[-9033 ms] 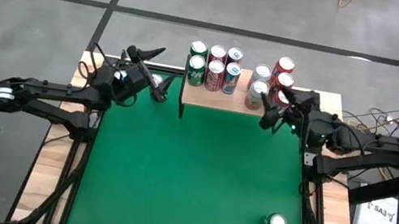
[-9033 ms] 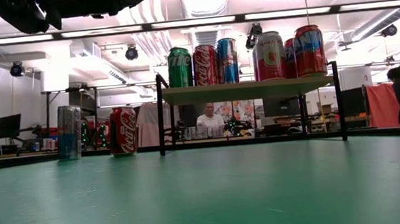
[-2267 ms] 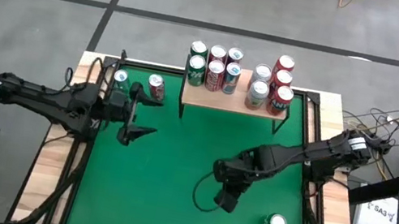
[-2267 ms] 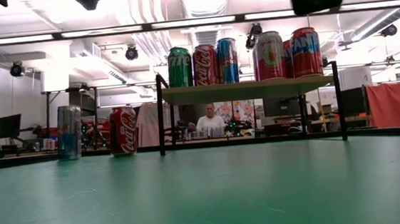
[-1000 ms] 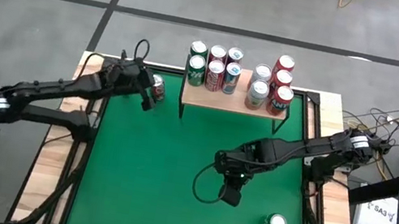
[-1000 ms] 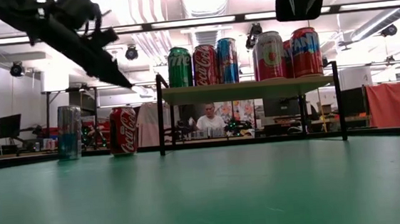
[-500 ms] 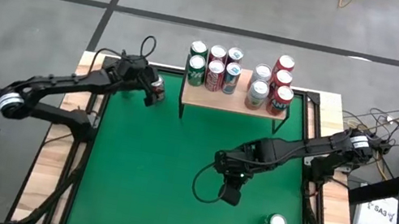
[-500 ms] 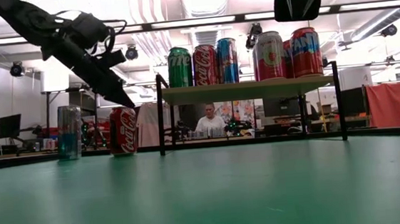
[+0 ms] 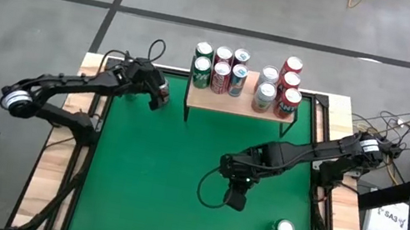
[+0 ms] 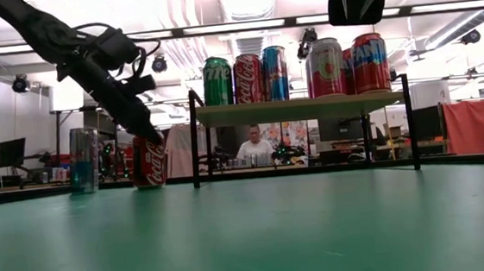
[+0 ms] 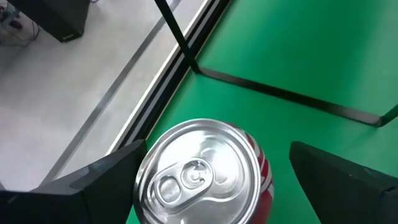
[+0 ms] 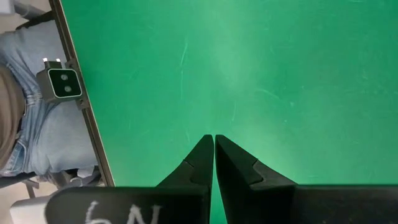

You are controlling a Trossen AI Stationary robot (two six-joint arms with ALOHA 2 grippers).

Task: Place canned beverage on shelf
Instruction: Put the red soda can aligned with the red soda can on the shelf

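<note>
High view: low wooden-topped black-legged shelf already carries several cans, while the left tool, fingers wide apart and gripping nothing, straddles the upright red cola can on the green desk beside the shelf; right tool shut, empty, mid-desk.
</note>
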